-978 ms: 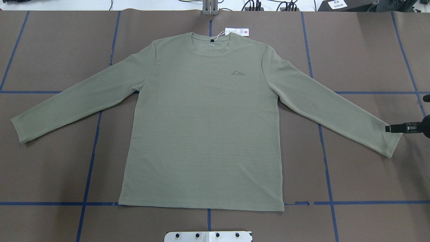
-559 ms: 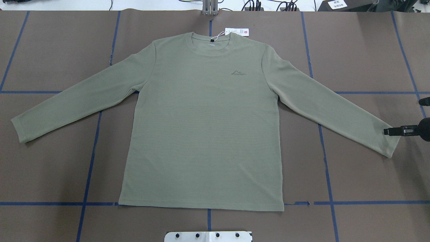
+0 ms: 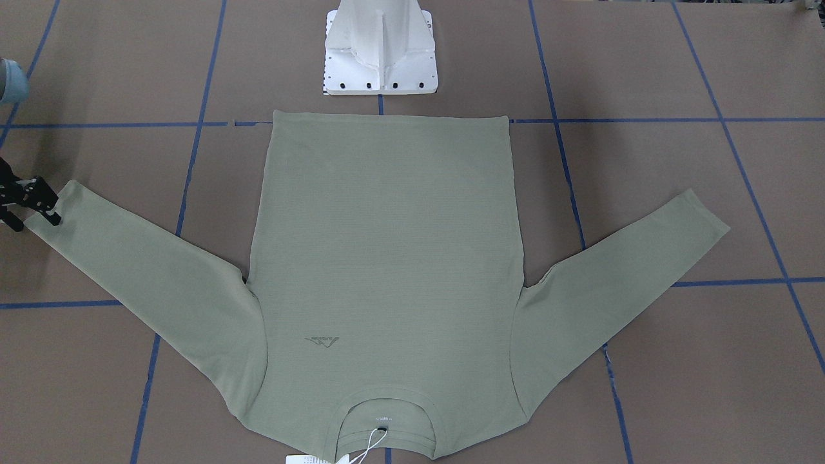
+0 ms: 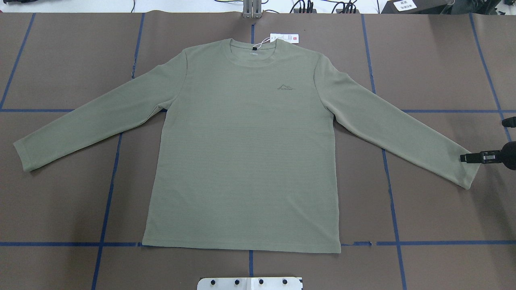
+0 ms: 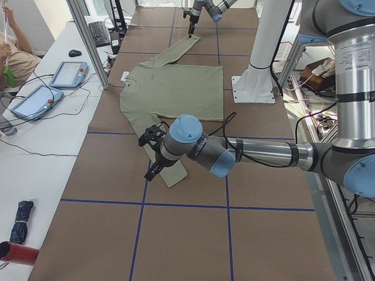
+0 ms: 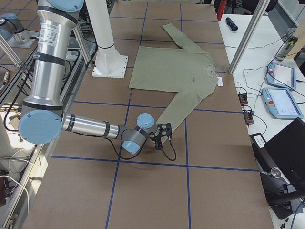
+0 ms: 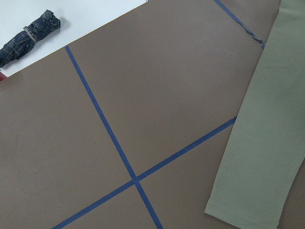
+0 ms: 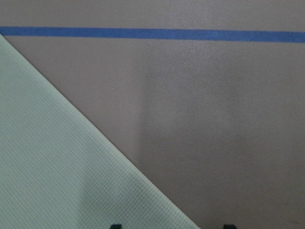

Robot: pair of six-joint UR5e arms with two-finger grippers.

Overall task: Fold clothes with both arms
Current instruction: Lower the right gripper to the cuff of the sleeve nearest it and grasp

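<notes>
You've got green long-sleeved shirt [image 4: 242, 153] flat on bench [image 4: 60, 201], right claw [image 4: 463, 158] fingers apart at sleeve cuff [image 4: 469, 177], left claw [image 5: 147, 157] grip can't tell

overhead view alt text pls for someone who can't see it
A green long-sleeved shirt lies flat on a brown table marked with blue tape lines, sleeves spread, collar and white tag at the far side. At the right edge the black right gripper sits at the sleeve's cuff.

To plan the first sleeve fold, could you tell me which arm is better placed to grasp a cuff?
Right, I'd judge: the right arm has its jaws open, low at one sleeve cuff; the left arm hovers higher over the other cuff.
</notes>
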